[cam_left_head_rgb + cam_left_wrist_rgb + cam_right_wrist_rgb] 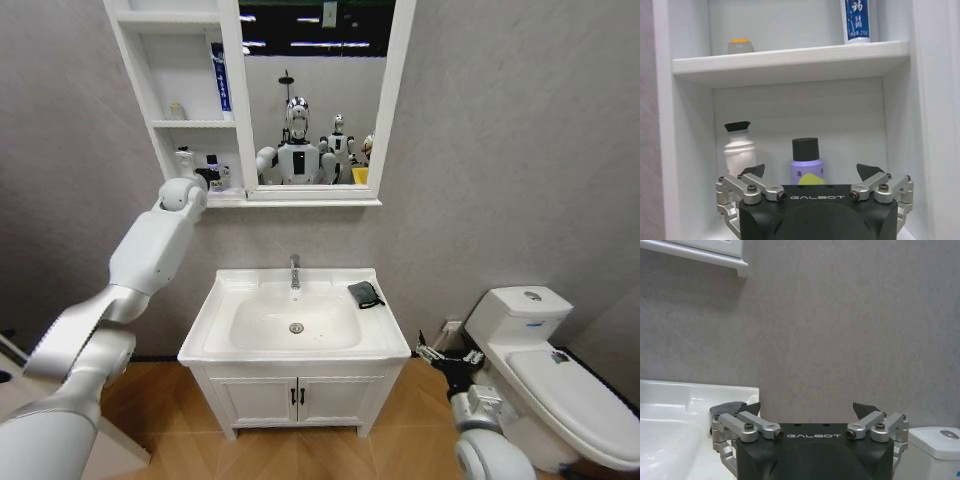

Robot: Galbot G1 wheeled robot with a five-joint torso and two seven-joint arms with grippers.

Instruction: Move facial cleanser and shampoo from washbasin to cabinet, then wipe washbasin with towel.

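left claw at the cabinet's lowest shelf, towel on the washbasin

the left claw (810,176) is raised to the lowest shelf of the cabinet (183,124), its fingers (753,171) spread wide apart and gripping nothing. straight ahead of it, inside that shelf, stands a purple bottle (807,162) with a black cap, and just beside that bottle a white bottle (739,147) with a black top, nearer the cabinet's outer wall. on the shelf above, a blue and white tube (856,21) stands upright against the wall next to the mirror (316,95), and a small container with an orange lid (740,46) sits near the opposite wall.

below the cabinet, the washbasin (296,318) carries the towel (364,293), a dark folded cloth lying on the rim to the right of the tap (294,272).

the right claw (809,411) hangs low beside the washbasin's right end, between it and the toilet (545,372), its fingers (865,410) also spread wide with nothing between them.
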